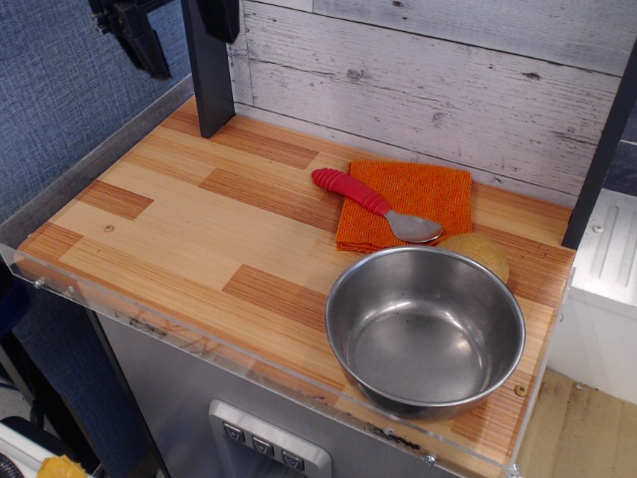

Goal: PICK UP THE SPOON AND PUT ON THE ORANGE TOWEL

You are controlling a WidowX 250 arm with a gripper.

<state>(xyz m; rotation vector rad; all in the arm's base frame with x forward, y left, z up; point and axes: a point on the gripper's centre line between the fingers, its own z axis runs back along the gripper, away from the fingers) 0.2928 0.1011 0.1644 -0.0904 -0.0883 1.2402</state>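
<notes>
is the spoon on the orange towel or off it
On it, mostly. The spoon lies across the towel, metal bowl on the cloth, red handle tip overhanging the left edge.

You see the red-handled spoon [376, 206] lying flat across the folded orange towel [410, 203], handle tip overhanging at ten o'clock, shiny bowl at four o'clock.
</notes>
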